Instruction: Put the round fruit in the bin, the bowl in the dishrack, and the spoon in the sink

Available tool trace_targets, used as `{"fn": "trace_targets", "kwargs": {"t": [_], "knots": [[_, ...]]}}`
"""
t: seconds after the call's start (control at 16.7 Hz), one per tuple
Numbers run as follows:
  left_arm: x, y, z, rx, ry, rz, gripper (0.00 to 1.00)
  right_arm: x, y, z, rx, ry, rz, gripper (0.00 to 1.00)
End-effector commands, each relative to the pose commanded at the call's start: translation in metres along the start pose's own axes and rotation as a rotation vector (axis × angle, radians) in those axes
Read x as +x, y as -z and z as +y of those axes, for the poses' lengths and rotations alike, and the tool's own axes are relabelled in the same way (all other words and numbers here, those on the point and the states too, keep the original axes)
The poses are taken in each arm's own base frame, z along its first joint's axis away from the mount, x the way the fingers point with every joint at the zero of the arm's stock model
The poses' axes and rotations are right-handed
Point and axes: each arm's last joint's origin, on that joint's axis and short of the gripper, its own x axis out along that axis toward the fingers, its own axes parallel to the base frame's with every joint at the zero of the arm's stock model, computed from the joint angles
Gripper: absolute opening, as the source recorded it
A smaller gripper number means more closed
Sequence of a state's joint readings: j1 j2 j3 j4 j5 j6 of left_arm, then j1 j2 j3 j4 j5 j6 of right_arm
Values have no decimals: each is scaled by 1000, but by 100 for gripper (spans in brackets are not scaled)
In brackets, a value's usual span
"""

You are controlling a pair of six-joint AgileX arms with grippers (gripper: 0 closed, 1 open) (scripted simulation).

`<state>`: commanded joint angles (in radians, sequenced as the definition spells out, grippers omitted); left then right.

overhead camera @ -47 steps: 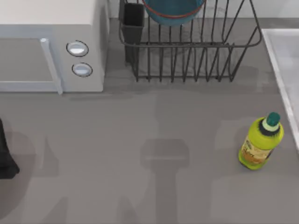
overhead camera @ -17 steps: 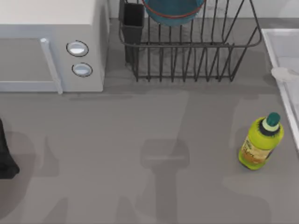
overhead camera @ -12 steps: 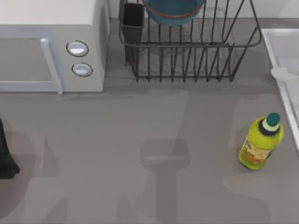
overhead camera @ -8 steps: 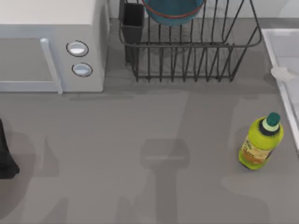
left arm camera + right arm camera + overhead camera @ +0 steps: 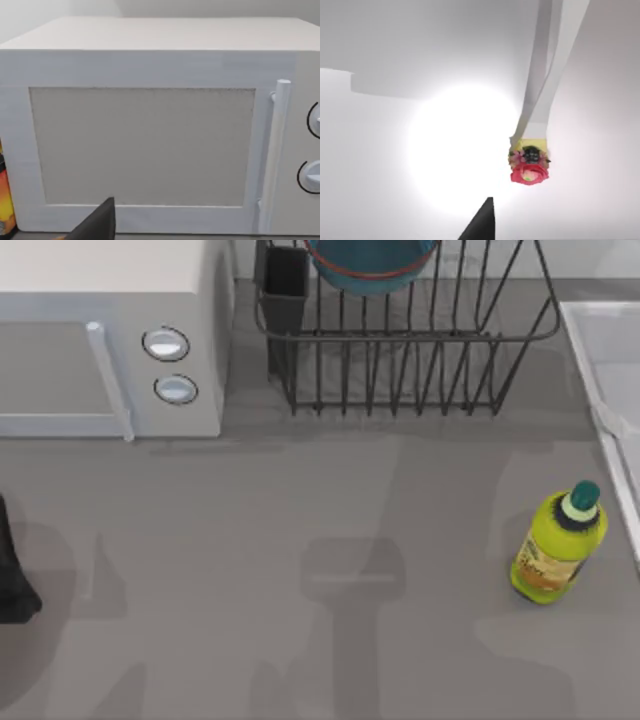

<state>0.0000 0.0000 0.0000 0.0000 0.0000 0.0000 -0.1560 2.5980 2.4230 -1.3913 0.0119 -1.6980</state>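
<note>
Left fingers (image 5: 98, 226) and right fingers (image 5: 481, 222): you cannot tell open or closed; bowl (image 5: 370, 262) sits in dishrack (image 5: 420, 360), fruit and spoon unconfirmed.

Light in the top view was even and soft, and the grey table (image 5: 300, 500) carried broad, faint, soft-edged shadows, darkest below the dark wire dishrack (image 5: 400, 350) and beside the yellow-green bottle (image 5: 556, 545). The white box-shaped microwave (image 5: 150, 125) in the left wrist view was flatly lit, without glare. The right wrist view was washed out by a large white glare spot.
</note>
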Motion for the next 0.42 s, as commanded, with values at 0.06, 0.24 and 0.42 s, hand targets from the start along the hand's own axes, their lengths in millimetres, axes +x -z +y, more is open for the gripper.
{"fn": "trace_targets", "kwargs": {"t": [0.06, 0.24, 0.42], "knots": [[0, 0, 0, 0, 0, 0, 100, 0, 0, 0, 0, 0, 0, 98], [0, 0, 0, 0, 0, 0, 100, 0, 0, 0, 0, 0, 0, 100], [0, 0, 0, 0, 0, 0, 100, 0, 0, 0, 0, 0, 0, 100]]}}
